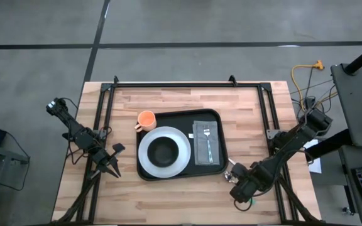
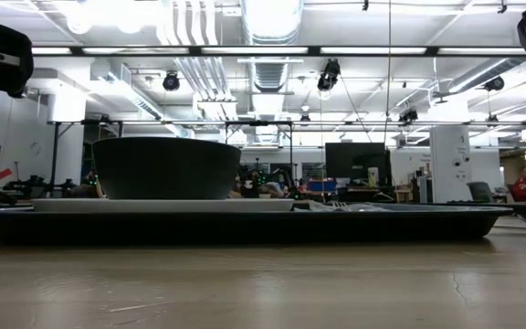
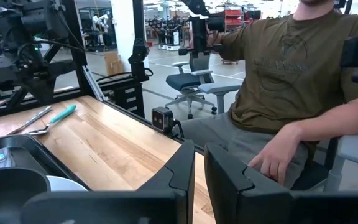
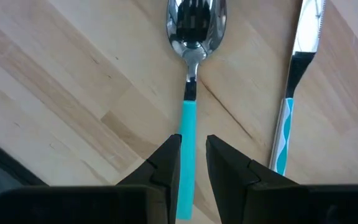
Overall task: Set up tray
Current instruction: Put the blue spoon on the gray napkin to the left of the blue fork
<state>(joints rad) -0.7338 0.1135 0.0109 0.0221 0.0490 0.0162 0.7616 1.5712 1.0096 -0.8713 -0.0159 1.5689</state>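
Pale wood-plank tabletop inside a black frame, grey floor all around, and across the low view a bright workshop with ceiling ducts and monitors; a seated person in an olive shirt sits just off the tabletop's edge in the left wrist view.

Over on the left, the left claw hangs above the tabletop's left edge, arm angled in from the outer left, fingers drawn nearly together with only a thin slit between them, and nothing in them.

Moving to the middle: the tray, black and wide, sits at the tabletop's centre. At its far-left corner an orange cup sits right at the rim — on it or just outside, can't tell. A white plate fills the tray's left half, and a dark bowl stands on that plate. In the tray's right half, a grey napkin with a fork lying on it.

Right side now: the right claw is low over the wood just off the tray's near-right corner, arm reaching in from the right edge. Its fingers are narrowed above the teal handle of a spoon lying flat on the planks, not yet gripping it. A knife with a teal patterned handle lies just beside the spoon
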